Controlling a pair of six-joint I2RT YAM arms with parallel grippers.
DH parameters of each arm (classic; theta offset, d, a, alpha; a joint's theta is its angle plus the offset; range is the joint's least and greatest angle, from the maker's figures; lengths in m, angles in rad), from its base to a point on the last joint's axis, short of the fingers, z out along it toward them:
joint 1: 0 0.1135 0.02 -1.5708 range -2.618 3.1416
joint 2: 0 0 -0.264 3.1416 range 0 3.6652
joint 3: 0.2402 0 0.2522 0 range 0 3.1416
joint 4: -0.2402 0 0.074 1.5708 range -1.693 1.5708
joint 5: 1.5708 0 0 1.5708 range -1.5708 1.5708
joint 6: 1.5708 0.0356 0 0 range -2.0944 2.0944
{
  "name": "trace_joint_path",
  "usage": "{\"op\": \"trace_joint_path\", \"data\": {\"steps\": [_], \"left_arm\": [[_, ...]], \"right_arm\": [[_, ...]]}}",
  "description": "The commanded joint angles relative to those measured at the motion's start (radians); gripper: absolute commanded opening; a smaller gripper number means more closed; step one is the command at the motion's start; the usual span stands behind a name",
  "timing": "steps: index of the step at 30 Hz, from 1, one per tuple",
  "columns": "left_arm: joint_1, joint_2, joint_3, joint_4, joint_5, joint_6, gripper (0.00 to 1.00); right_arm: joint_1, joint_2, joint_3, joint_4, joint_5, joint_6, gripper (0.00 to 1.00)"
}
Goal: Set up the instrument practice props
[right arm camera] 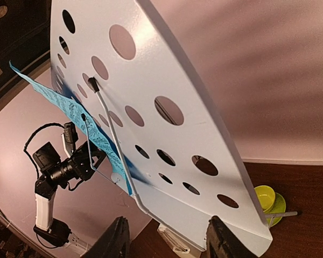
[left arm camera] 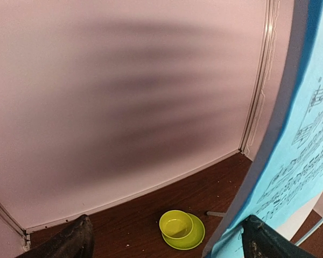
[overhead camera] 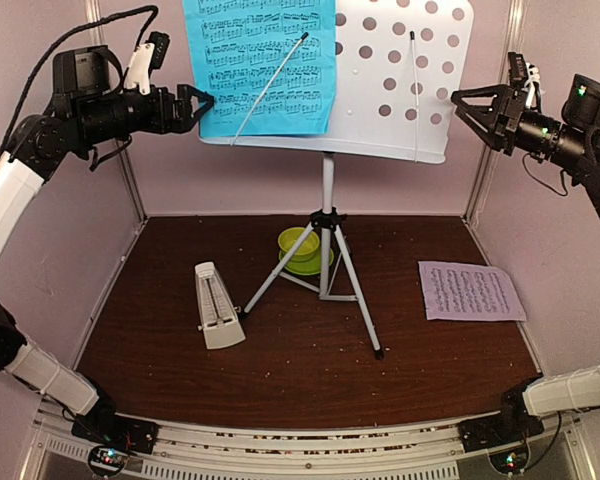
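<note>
Music stand (overhead camera: 400, 90), pale and perforated on a silver tripod, stands at the middle of the dark wooden table (overhead camera: 280, 380) in the overhead view. A blue music sheet (overhead camera: 265, 70) sits on its left half under a wire page holder; the right half is bare. The pale pink music sheet (overhead camera: 470, 290) lies flat on the table at the right, well apart from the stand. The cream pyramid metronome (overhead camera: 217, 305) rests left of the tripod, with a lime-green bowl (overhead camera: 298, 243) behind the legs. The left gripper (overhead camera: 195, 108) hovers beside the blue sheet's left edge, jaws spread wide. The right gripper (overhead camera: 468, 120) is raised just beside the stand's right edge, jaws apart and empty. In the left wrist view, both fingertips (left arm camera: 75, 242) stand far apart, the blue sheet close to the right one. In the right wrist view, spread fingers frame the stand's lower ledge. Roughly half done, by my reading: the pink sheet has yet to go up, and the metronome looks untouched.
</note>
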Motion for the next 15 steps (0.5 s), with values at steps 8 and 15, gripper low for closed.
{"op": "trace_joint_path", "data": {"steps": [8,15], "left_arm": [[0.026,-0.18,-0.143,0.145,0.076,-0.043,0.98],[0.096,-0.293,-0.328,0.165,0.019,-0.164,0.98]], "right_arm": [[-0.076,-0.071,-0.055,0.047,-0.046,0.041,0.57],[-0.194,-0.151,-0.172,0.003,0.011,0.061,0.68]]}}
